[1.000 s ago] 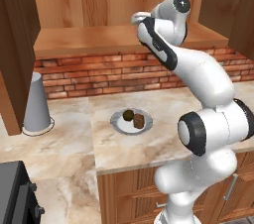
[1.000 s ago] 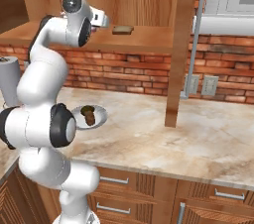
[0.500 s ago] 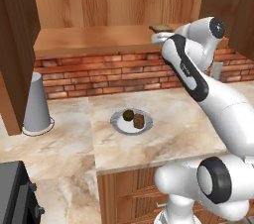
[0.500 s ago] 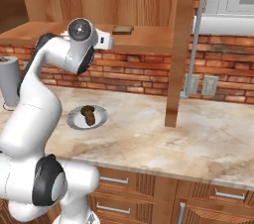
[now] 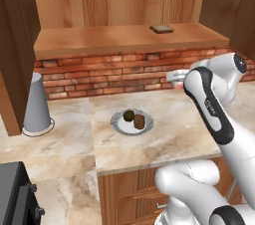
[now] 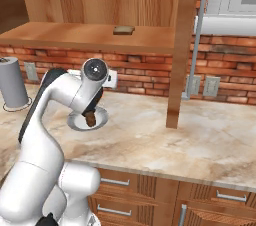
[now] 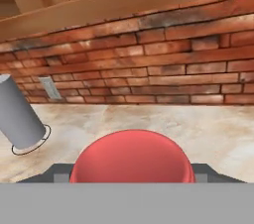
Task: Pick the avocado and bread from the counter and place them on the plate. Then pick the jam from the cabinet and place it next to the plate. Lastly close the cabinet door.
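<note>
The jam (image 7: 131, 156) fills the lower hand view with its red lid, and my gripper (image 7: 130, 177) is shut on it, a dark fingertip showing on each side. My gripper (image 5: 174, 76) hangs above the counter (image 5: 174, 134), right of the plate (image 5: 119, 125) and below the cabinet (image 5: 124, 40) shelf. On the plate lie the avocado (image 5: 128, 115) and the bread (image 5: 139, 121). From the right base view my gripper (image 6: 112, 79) is just above the plate (image 6: 77, 123), where the bread (image 6: 90, 119) shows beneath my arm.
A flat brown slice (image 5: 162, 28) lies on the cabinet shelf. The open cabinet door (image 6: 181, 45) with its steel handle (image 6: 196, 45) hangs to the right. A grey cylinder (image 5: 37, 104) stands at the left, and a brick wall (image 7: 149, 69) backs the counter.
My arm has swung down from the cabinet shelf to just above the counter right of the plate, carrying the jam. The plate, avocado and bread have not moved.
</note>
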Motion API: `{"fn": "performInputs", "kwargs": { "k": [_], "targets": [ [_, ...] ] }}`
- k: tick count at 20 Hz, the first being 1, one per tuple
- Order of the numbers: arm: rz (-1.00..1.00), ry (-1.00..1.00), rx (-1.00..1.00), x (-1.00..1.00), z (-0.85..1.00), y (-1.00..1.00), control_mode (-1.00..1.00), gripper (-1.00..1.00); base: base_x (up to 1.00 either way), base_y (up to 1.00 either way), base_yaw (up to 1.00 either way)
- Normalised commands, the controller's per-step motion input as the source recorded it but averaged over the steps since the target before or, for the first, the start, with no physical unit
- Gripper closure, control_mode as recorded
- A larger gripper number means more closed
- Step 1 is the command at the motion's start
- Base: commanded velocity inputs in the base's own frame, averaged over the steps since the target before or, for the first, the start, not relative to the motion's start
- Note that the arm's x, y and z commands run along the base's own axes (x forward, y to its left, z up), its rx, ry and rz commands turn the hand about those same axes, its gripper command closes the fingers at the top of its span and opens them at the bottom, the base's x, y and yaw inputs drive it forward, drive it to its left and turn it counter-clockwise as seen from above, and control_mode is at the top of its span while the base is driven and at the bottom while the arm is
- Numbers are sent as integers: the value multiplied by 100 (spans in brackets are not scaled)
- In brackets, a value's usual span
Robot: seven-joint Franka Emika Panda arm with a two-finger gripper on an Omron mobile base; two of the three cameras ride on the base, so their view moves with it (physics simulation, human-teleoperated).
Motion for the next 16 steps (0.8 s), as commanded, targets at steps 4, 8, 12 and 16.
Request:
{"fn": "performInputs", "kwargs": {
  "k": [4, 8, 12, 16],
  "targets": [
    [16, 12, 0, 22, -100, -3, -100, 100, 0, 0, 0],
    [16, 4, -1, 73, -88, 0, -100, 100, 0, 0, 0],
    [9, 0, -7, 84, -63, -15, -100, 100, 0, 0, 0],
    [0, 0, -10, 71, -59, -30, -100, 100, 0, 0, 0]
  ]
}}
